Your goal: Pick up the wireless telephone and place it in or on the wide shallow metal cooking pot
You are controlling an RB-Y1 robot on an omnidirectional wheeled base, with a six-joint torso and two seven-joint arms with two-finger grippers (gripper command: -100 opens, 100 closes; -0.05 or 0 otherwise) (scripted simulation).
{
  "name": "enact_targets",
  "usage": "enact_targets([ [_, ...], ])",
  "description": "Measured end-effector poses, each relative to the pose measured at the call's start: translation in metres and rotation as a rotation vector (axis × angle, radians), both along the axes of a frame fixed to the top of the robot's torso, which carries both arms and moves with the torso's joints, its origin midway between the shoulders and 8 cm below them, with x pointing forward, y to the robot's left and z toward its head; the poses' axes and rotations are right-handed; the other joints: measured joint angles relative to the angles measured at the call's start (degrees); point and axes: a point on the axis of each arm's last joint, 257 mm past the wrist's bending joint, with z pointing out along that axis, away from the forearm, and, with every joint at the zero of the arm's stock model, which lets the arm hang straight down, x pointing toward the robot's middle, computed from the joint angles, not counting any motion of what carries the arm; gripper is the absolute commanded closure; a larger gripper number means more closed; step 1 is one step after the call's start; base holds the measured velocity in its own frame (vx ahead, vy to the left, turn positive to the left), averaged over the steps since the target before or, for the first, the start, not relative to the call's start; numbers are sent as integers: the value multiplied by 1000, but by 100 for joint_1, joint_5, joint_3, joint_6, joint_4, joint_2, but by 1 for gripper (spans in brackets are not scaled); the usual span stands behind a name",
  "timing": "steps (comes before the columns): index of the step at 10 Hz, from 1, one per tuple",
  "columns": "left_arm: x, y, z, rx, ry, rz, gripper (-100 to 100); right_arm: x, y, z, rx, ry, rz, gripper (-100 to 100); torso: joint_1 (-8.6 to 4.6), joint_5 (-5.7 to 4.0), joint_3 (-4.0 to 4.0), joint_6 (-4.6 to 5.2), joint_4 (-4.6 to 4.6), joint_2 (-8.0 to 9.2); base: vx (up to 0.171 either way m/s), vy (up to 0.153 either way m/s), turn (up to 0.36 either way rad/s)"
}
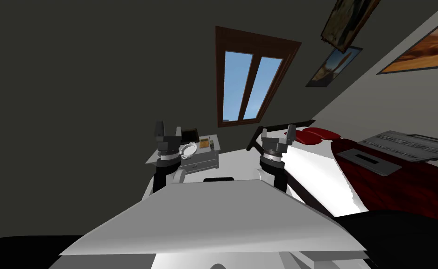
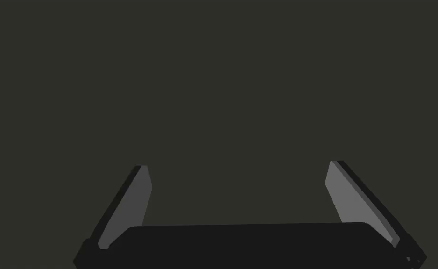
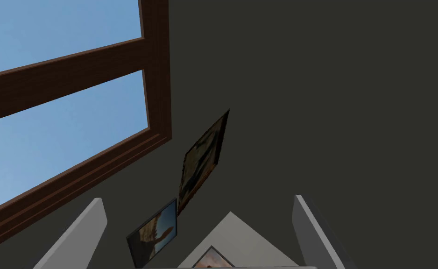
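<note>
A grey nightstand point(image 1: 199, 163) stands ahead by the dark wall. On its top lie a small brownish handset-like thing point(image 1: 205, 144), a dark box point(image 1: 190, 134) and a white ring-shaped thing point(image 1: 188, 150); I cannot tell which is the telephone or the pot. My left gripper point(image 1: 167, 130) is raised in front of the nightstand, open and empty, and its fingers point(image 2: 129, 205) face the dark wall. My right gripper point(image 1: 277, 133) is raised to the right near the bed's head, open with nothing between its fingers point(image 3: 80, 233).
A bed point(image 1: 307, 173) with a white sheet, a dark red cover point(image 1: 400, 187) and red pillows point(image 1: 317, 135) runs along the right. On the cover lie a flat grey keyed panel point(image 1: 407, 145) and a shallow grey tray point(image 1: 367, 161). A window point(image 1: 248, 84) is up and to the right of the nightstand.
</note>
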Motion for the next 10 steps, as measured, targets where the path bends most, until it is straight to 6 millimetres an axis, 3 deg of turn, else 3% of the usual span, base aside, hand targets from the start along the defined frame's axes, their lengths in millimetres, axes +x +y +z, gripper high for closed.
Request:
enact_targets([
  [7, 32, -4, -75, 197, 182, 70, -100, 0, 0, 0, 0, 0, 0, 0, -13, -3, -5, 0, -2, -8, 16, -39, 57],
  [10, 42, -8, -118, 284, 266, 107, -100, 0, 0, 0, 0, 0, 0, 0, -19, -4, -5, -1, -2, -9, 20, -57, 92],
])
